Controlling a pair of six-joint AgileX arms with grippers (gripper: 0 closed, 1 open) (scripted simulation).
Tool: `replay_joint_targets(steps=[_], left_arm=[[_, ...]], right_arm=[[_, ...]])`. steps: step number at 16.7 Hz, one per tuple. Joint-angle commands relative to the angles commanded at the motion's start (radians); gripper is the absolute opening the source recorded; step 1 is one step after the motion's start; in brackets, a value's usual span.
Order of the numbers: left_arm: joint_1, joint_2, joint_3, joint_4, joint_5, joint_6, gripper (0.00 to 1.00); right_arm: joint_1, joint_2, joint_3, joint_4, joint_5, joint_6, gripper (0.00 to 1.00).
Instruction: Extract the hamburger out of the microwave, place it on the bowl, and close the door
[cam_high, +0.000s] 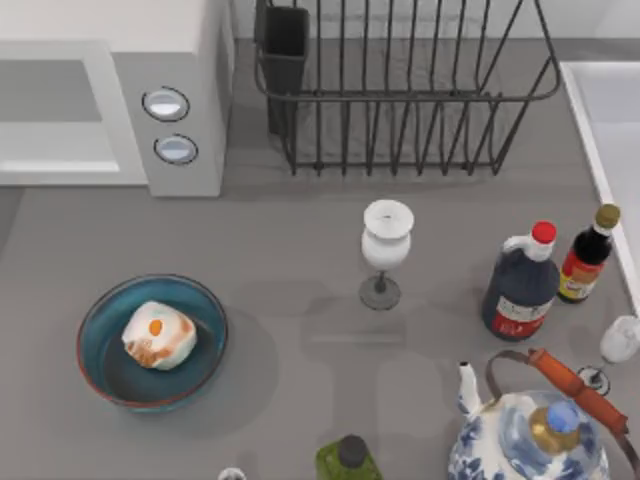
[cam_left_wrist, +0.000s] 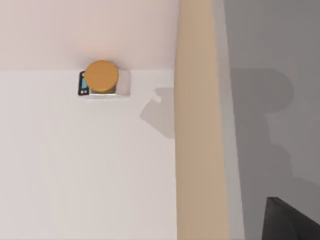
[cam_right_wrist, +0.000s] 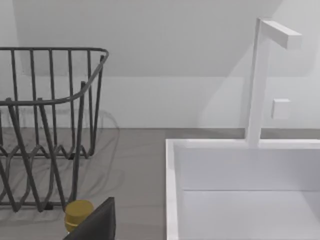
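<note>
I am finding the hamburger (cam_high: 158, 336), a small rounded whitish lump with orange-brown patches and an orange dot on top, already lying inside the wide shallow teal-blue bowl (cam_high: 95, 325) with its thin reddish-brown rim. I am judging it light and soft, easily crushed, so any regrasp should pinch gently across its sides from above. The bowl is looking glazed, slippery and breakable. The large boxy white-grey microwave (cam_high: 185, 60) is standing behind the bowl, and its white-framed front is showing the greyish inside beside the grey two-knob panel, so I am taking the door as still open. A stiff panel like that would be answering best to a push near its free edge.

I cannot tell whether either gripper is apart or together. A dark wedge (cam_left_wrist: 292, 220) may be part of my left gripper, which is facing a pale wall and a tan upright strip (cam_left_wrist: 200, 120). A similar dark wedge (cam_right_wrist: 95, 225) may belong to my right gripper. Ahead of it are standing the black wire dish rack (cam_right_wrist: 50, 125) and the white sink (cam_right_wrist: 240, 190), with a yellow-capped bottle (cam_right_wrist: 78, 212) just beside it.

Between that side and the bowl are crowding a white goblet (cam_high: 387, 250), a dark red-capped jug (cam_high: 522, 285) and a blue-and-white teapot (cam_high: 520, 445), all easily toppled
</note>
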Motion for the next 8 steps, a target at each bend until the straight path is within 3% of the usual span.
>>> replay_joint_targets(steps=[4,8], left_arm=[[-0.025,-0.04,-0.037,0.02,-0.01,-0.023,0.0],[-0.1,-0.176,-0.213,0.098,-0.047,-0.105,0.0]], right_arm=[[0.0,0.0,0.0,0.0,0.0,0.0,1.0],[0.0,0.0,0.0,0.0,0.0,0.0,1.0]])
